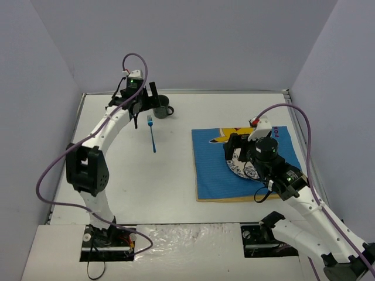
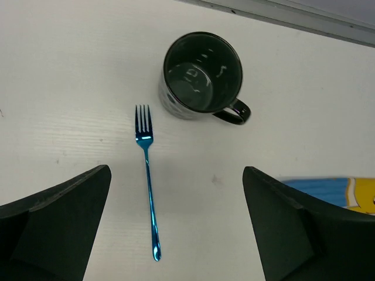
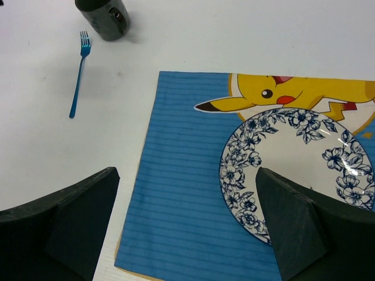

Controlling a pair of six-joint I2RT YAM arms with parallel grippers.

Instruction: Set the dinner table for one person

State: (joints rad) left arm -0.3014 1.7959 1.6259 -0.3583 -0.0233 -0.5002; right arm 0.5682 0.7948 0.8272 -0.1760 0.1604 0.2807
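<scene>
Wide open strip of dinner table [image 1: 170, 175] btwn fork [image 2: 147, 181] & mat [image 3: 176, 175]; obstacles: mug [image 2: 202, 73] just past fork tines, plate [image 3: 293, 158] on mat.

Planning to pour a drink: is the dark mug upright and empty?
Upright and empty: the left wrist view looks straight down into the mug, showing its bare bottom.

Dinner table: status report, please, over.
Left gripper open, right gripper open, both empty. Dinner table: plate on mat, fork and mug off mat. Nothing blocking.
</scene>
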